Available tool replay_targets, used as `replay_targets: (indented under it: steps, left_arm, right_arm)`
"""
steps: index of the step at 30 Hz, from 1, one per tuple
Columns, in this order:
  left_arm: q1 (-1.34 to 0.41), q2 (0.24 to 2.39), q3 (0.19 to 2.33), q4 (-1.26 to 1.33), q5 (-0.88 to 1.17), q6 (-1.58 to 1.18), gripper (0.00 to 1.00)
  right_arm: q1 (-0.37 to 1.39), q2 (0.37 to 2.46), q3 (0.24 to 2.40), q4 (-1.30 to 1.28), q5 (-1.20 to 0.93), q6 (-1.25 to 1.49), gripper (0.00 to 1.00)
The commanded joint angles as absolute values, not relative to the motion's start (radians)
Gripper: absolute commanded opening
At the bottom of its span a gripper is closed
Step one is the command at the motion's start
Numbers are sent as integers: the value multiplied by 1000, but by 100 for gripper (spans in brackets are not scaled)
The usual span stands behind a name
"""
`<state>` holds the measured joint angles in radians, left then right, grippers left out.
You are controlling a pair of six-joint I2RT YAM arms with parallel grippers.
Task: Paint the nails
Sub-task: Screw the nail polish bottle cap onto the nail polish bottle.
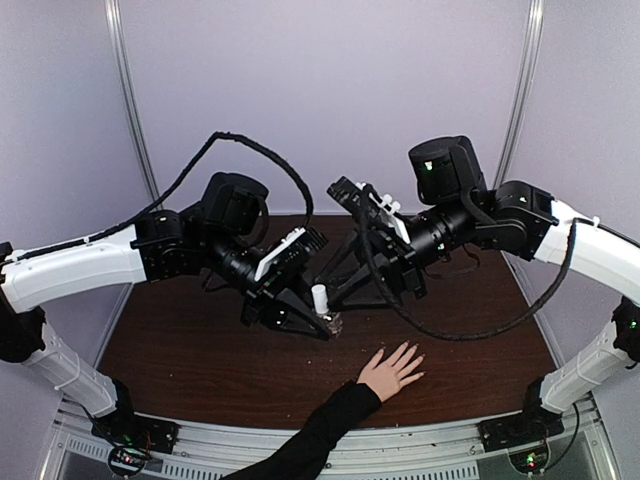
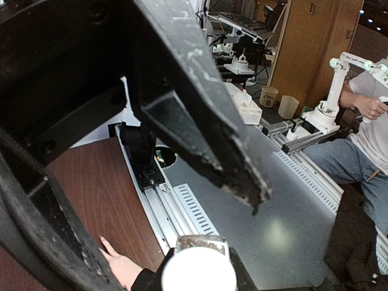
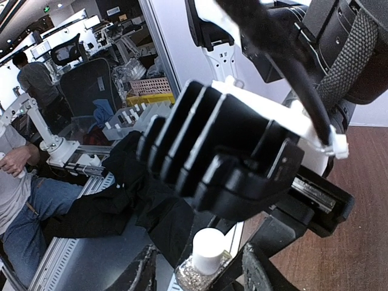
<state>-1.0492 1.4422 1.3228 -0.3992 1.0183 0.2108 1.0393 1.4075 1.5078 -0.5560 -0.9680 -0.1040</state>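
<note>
Left pincer (image 1: 322, 322) gripped the small glass bottle (image 1: 331, 323); right pincer (image 3: 201, 270) stood part-open astride its white cap (image 3: 208, 250); hand (image 1: 390, 372) lay on tabletop (image 1: 200, 350).

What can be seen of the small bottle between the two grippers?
The bottle is small, apparently clear glass with glittery contents, topped by a white cylindrical cap that is on. It is held in the air well above the dark wooden table, just beyond the spread human hand. The left gripper looks shut on its base. The right gripper has its jaws open on either side of the cap, not touching it.
</note>
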Motion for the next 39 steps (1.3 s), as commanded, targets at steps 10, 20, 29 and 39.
replay_targets:
  steps: [10, 20, 29, 39]
  left_arm:
    - [-1057, 1440, 1363, -395, 983, 223, 0]
    - [-1050, 1390, 1316, -317, 863, 182, 0]
    - [-1010, 1321, 1238, -178, 657, 83, 0]
    - [-1006, 1259, 1191, -66, 306, 10, 0]
  right_arm:
    - [1046, 1442, 1516, -471, -1079, -20, 35]
    - [1046, 1435, 1513, -484, -1067, -30, 19]
    - [1046, 1407, 1498, -538, -923, -76, 11]
    - [1046, 1413, 1514, -549, -610, -48, 5]
